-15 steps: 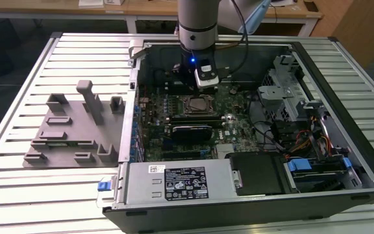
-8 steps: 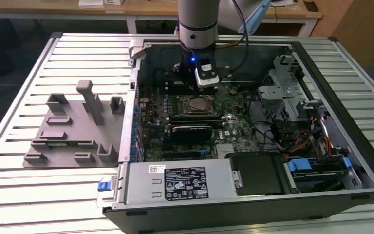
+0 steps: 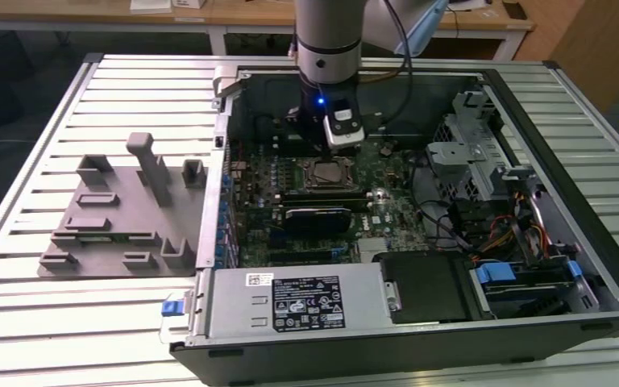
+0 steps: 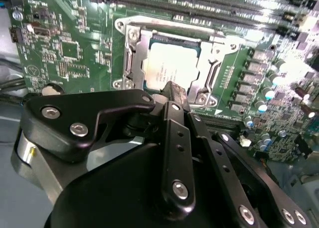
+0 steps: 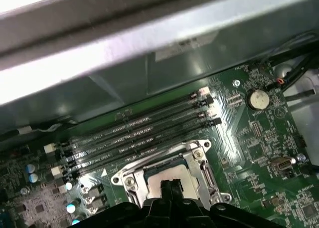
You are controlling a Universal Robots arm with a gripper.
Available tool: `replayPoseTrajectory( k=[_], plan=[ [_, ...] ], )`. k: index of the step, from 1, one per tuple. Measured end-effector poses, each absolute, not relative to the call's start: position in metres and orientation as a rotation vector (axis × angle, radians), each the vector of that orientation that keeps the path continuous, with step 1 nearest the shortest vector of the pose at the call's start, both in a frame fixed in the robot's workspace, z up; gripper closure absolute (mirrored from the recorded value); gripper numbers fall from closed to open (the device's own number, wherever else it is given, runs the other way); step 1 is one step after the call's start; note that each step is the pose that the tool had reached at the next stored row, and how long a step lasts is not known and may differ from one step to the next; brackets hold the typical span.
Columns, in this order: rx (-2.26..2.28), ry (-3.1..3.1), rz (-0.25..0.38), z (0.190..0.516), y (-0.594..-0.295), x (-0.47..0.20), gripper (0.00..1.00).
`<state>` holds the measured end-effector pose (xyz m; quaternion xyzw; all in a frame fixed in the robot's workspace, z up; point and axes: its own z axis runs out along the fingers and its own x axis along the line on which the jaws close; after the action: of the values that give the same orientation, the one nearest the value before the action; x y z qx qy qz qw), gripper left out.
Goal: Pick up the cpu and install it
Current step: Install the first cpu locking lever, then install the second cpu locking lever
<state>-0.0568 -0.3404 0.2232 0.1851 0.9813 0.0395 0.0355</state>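
CPU seated in socket; jaws together, empty, just above.
Your cpu [image 4: 167, 68] is light, stiff, fragile: grip its edges only.

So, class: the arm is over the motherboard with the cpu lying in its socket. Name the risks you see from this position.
1. The gripper hangs right over the cpu; any sideways nudge could shift the chip in the socket.
2. The socket's metal frame closely borders the chip, so the gripper's tips might strike it.
3. The memory slots lie just beside the socket, and a drift could scrape them.
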Motion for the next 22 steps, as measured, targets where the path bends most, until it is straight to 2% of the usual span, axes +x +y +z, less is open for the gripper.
replayPoseTrajectory(
  k=[3, 9, 22],
  plan=[
    [0.569, 3.015, 0.119, 0.2231, -0.3435, -0.056, 0.89],
    [0.566, 3.012, 0.067, 0.223, -0.344, -0.055, 0.89],
    [0.566, 3.013, 0.065, 0.2216, -0.344, -0.0506, 0.89]
  ],
)
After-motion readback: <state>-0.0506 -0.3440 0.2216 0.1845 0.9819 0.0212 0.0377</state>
